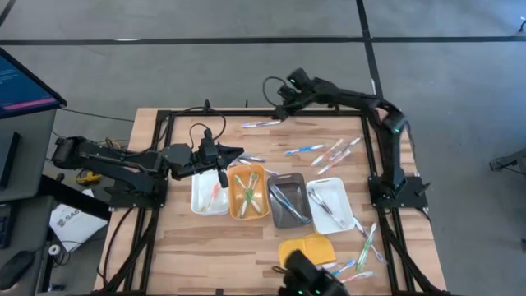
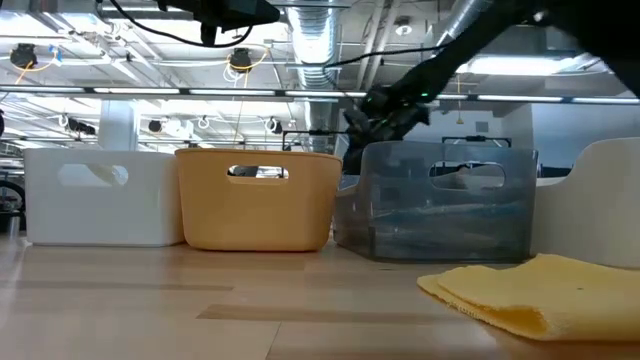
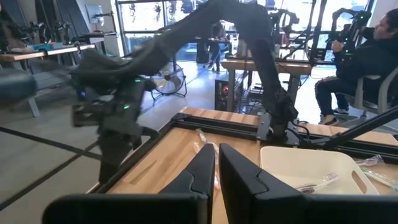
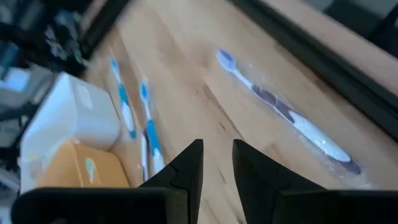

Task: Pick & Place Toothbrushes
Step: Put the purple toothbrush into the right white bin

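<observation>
Toothbrushes lie loose on the table: a white and purple one (image 1: pixel 260 123) (image 4: pixel 286 116) near the far edge, several more (image 1: pixel 325 151) toward the far right, and others (image 1: pixel 366 238) at the near right. More lie inside the four trays. My right gripper (image 4: pixel 217 155) (image 1: pixel 278 107) hovers over the far edge, just beside the white and purple brush, with a narrow gap between its fingers and nothing in it. My left gripper (image 3: pixel 216 163) (image 1: pixel 237 154) is shut and empty, held above the table at the far ends of the left white tray (image 1: pixel 197 197) and the orange tray (image 1: pixel 234 201).
A grey tray (image 1: pixel 275 210) and a second white tray (image 1: pixel 312 201) stand right of the orange one. A yellow pad (image 1: pixel 308 247) (image 2: pixel 530 290) lies near the front edge. A black frame (image 1: pixel 246 113) borders the table. A seated person (image 3: pixel 367 62) shows beyond the table.
</observation>
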Controlling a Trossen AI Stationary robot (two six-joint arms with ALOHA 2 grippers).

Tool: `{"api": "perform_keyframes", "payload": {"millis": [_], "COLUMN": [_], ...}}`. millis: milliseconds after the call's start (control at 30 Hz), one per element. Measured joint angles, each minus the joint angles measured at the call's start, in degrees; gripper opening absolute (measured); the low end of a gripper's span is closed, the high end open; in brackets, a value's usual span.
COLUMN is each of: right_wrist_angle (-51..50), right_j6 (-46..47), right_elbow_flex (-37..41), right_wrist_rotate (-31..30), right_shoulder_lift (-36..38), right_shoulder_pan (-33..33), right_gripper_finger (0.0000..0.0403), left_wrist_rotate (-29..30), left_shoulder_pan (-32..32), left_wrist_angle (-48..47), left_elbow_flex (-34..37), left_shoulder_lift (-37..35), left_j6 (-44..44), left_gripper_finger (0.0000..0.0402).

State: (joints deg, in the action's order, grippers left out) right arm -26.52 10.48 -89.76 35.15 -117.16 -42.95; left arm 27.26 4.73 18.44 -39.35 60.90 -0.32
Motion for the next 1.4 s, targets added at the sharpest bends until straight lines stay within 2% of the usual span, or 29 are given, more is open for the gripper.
{"api": "perform_keyframes", "payload": {"millis": [200, 400, 500, 733, 933, 1200, 1400], "right_wrist_angle": [-12.9, -20.0, -21.4, -28.5, -30.4, -28.7, -28.9], "right_j6": [-6.9, -8.2, -11.3, -20.8, -22.5, -24.2, -27.4], "right_elbow_flex": [-18.6, -27.9, -28.8, -28.8, -28.1, -28.1, -28.1], "right_wrist_rotate": [0.3, -1.5, -4.7, -18.3, -24.9, -26.7, -26.7], "right_shoulder_lift": [-10.1, -15.5, -16.3, -16.4, -16.4, -16.4, -16.4], "right_shoulder_pan": [1.5, 2.5, 2.5, 2.7, 4.0, 4.2, 4.2], "right_gripper_finger": [0.0081, 0.0081, 0.0081, 0.0081, 0.0081, 0.0086, 0.0132], "left_wrist_rotate": [-0.1, -1.5, -2.1, -2.1, -2.1, -2.1, -2.1], "left_shoulder_pan": [0.0, 0.0, 0.0, 0.0, 0.0, 0.0, 0.0], "left_wrist_angle": [0.0, 0.0, 0.0, 0.0, 0.0, 0.5, 0.5], "left_elbow_flex": [0.0, 0.0, 0.0, 0.0, 0.0, 0.0, 0.0], "left_shoulder_lift": [0.0, 0.0, 0.0, 0.0, 0.0, 0.0, 0.0], "left_j6": [0.0, 0.0, 0.0, 0.0, 0.0, 0.0, 0.0], "left_gripper_finger": [0.0017, 0.0017, 0.0017, 0.0017, 0.0017, 0.0017, 0.0017]}}
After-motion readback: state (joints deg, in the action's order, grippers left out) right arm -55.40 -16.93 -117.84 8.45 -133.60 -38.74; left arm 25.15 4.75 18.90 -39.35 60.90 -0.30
